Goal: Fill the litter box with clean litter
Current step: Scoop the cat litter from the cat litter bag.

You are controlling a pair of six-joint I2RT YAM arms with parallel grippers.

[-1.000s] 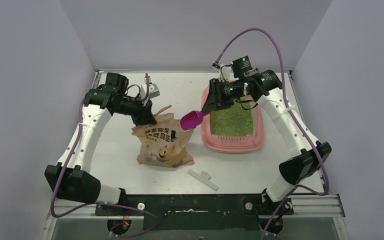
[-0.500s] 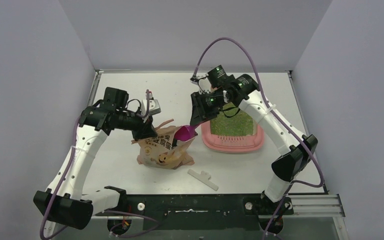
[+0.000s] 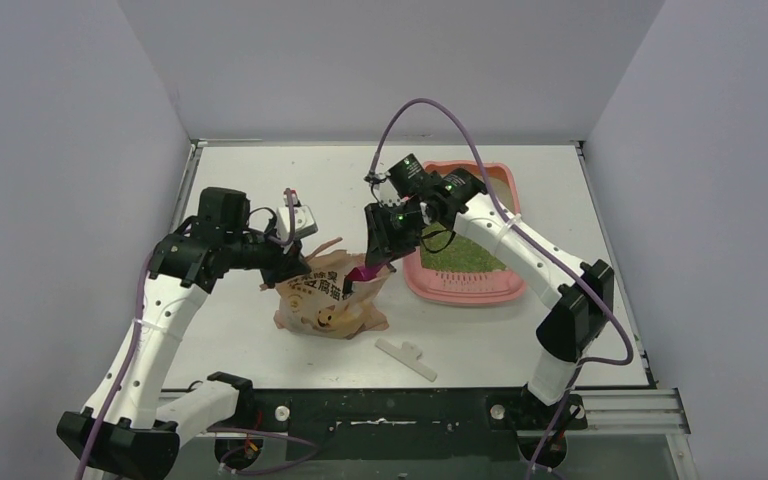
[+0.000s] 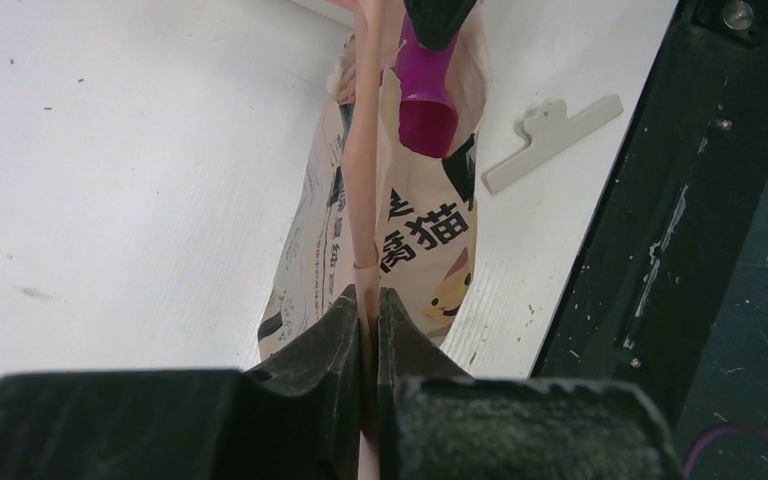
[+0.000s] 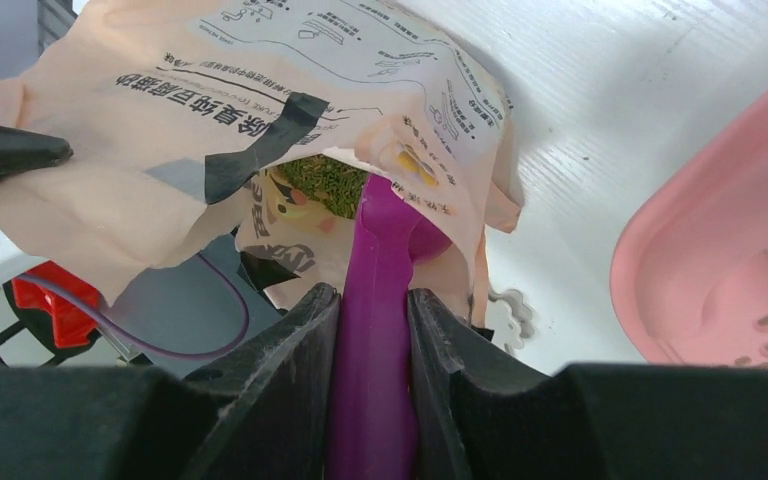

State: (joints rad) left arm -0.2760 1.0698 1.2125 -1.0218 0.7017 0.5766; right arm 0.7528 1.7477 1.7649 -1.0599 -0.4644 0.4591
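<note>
The left gripper [image 4: 368, 298] pinches the rim of the bag [image 4: 415, 235]; the right gripper [image 5: 374, 300] clamps the magenta scoop [image 5: 385, 240], dipped into its litter [image 5: 332, 182].

A lab robot cell. Plain grey walls [image 3: 60, 150] box in a white counter [image 3: 340, 170] with a black mounting rail [image 3: 410, 412].

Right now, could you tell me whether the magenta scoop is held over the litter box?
No, the right wrist view shows the scoop dipping into the open mouth of the litter bag, with the litter box off to one side.
</note>
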